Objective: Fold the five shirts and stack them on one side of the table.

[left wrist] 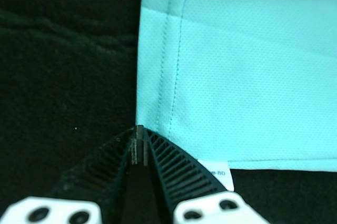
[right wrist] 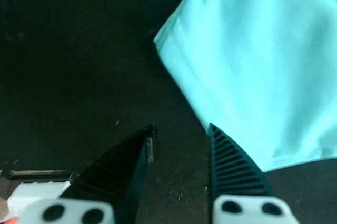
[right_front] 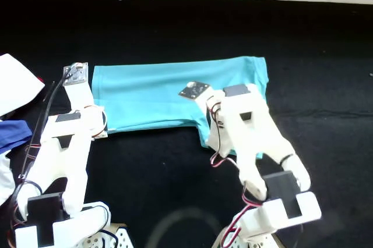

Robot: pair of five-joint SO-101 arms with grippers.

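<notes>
- The left gripper (left wrist: 138, 142) was clenched, its tips pressed together at a hemmed corner of the turquoise shirt (right_front: 175, 94); whether cloth was pinched between them could not be told.
- The right gripper (right wrist: 179, 129) hung released, jaws apart, over black table (right_front: 175, 27) just beside the shirt's edge.
- The shirt lay spread flat mid-table.
- White cloth (right_front: 17, 82) and blue cloth (right_front: 13, 133) lay well apart from the shirt, beyond the left arm.

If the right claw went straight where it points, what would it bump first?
Probably the black table cloth just ahead of the right claw, close beside the edge of the turquoise fabric shirt. The depth is unclear.
</notes>
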